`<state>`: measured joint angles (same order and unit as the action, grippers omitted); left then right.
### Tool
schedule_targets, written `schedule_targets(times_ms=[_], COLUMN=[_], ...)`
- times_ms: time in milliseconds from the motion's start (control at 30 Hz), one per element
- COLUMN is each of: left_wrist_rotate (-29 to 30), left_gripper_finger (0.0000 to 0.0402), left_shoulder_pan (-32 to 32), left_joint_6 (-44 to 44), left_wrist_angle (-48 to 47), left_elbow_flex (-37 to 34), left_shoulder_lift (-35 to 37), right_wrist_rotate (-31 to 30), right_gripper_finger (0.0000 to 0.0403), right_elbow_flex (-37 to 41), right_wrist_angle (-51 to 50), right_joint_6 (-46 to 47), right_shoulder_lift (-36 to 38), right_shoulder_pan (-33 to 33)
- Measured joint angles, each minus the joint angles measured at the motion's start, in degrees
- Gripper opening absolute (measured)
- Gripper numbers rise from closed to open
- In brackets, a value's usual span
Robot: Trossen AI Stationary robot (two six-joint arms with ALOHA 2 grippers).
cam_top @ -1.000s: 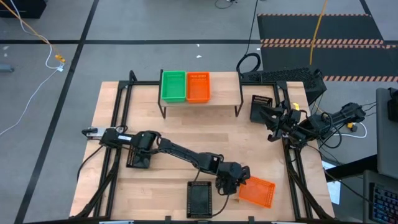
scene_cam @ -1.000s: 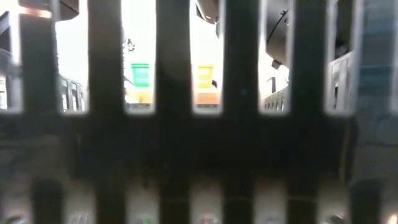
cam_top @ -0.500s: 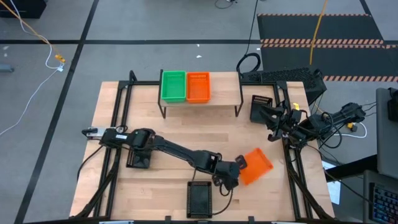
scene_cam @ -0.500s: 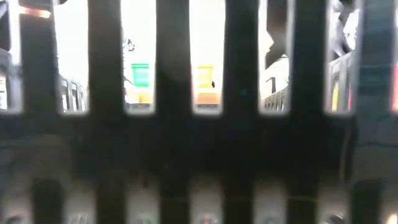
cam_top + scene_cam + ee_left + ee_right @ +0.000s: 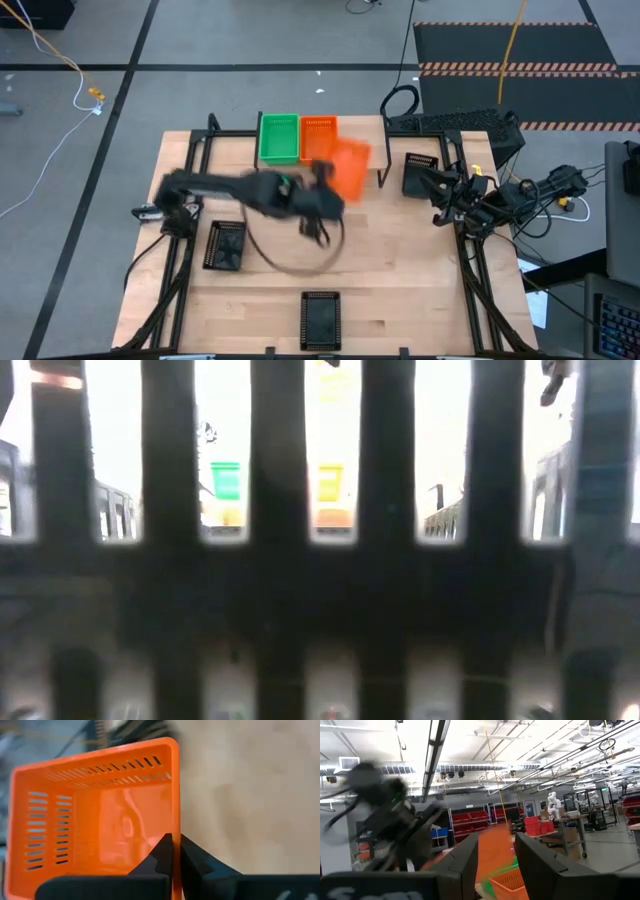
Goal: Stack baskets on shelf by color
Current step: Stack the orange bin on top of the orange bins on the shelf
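Note:
In the high view my left gripper (image 5: 324, 180) is shut on an orange basket (image 5: 348, 166), carried in the air at the shelf's (image 5: 378, 140) front. The arm is blurred by motion. On the shelf top a green basket (image 5: 279, 138) and an orange one (image 5: 316, 132) rest side by side on their bottoms. My right gripper (image 5: 440, 195) waits open at the table's right edge beside a black basket (image 5: 421, 172); nothing is between its fingers (image 5: 465, 860). Two more black baskets (image 5: 225, 245) (image 5: 320, 320) lie on the tabletop. My left gripper (image 5: 175, 851) pinches one side wall of the orange basket at its rim (image 5: 175, 827). One finger is inside the basket and one outside. The fingers reach in over the rim from the basket's open side. The basket is lifted clear of the table.
The low view is almost filled by the dark slotted wall of a black basket (image 5: 280, 560) standing close before the camera. Black frame rails (image 5: 195, 165) run along the table's left and right sides. Cables and a dark box (image 5: 470, 125) sit at the far right corner.
My left gripper has lifted the orange basket off the table's near right part. The basket tipped up first. The gripper then swung it quickly toward the far edge, up to the shelf beside the orange basket there.

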<state>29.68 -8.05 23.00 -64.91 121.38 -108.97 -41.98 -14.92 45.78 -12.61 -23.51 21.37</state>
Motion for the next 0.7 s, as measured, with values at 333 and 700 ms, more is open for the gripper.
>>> schedule_targets(times_ms=[333, 700], left_wrist_rotate=[-13.42, -14.25], left_gripper_finger=[0.0012, 0.0027], left_shoulder_pan=[16.35, 22.98], left_joint_6=[-2.34, -3.31], left_wrist_angle=[-1.75, -1.67], left_elbow_flex=[0.00, -1.16], left_shoulder_lift=[6.78, 2.03], right_wrist_rotate=[0.00, 0.02], right_gripper_finger=[0.0123, 0.0123], right_elbow_flex=[0.00, 0.00], right_wrist_angle=[2.42, 2.44], right_joint_6=[-3.39, -4.60], right_shoulder_lift=[-0.01, -0.01], right_shoulder_pan=[-0.03, 0.00])
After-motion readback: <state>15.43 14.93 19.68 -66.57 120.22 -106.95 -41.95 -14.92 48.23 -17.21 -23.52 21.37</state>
